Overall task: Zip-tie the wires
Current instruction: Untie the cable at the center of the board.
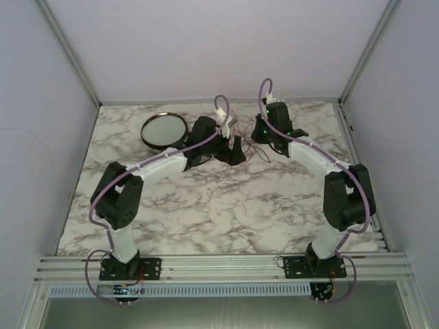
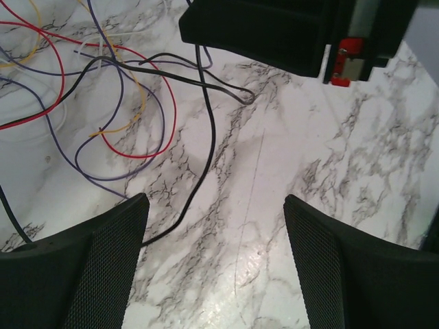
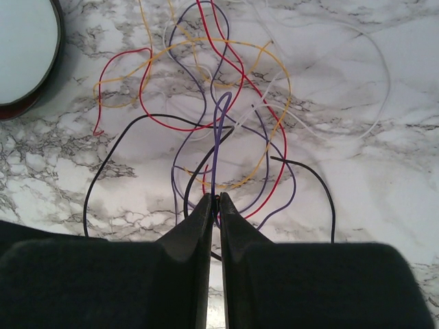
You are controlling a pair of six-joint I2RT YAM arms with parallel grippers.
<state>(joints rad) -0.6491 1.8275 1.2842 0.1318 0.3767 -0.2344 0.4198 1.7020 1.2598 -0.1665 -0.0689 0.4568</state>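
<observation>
Right end effector (image 3: 218, 200) pinches the wires (image 3: 218, 133); they lie ahead-left of your gaping, empty left end effector (image 2: 214, 204).

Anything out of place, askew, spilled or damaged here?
Nothing damaged or spilled. The wires lie in a loose, sprawling tangle on the table beside the dish, not bundled. The right claw is shut on one purple strand; the left claw stands open over a bare patch, holding nothing.

Thin wires (image 3: 217, 137) — red, purple, yellow, black — loosely tangled.
</observation>
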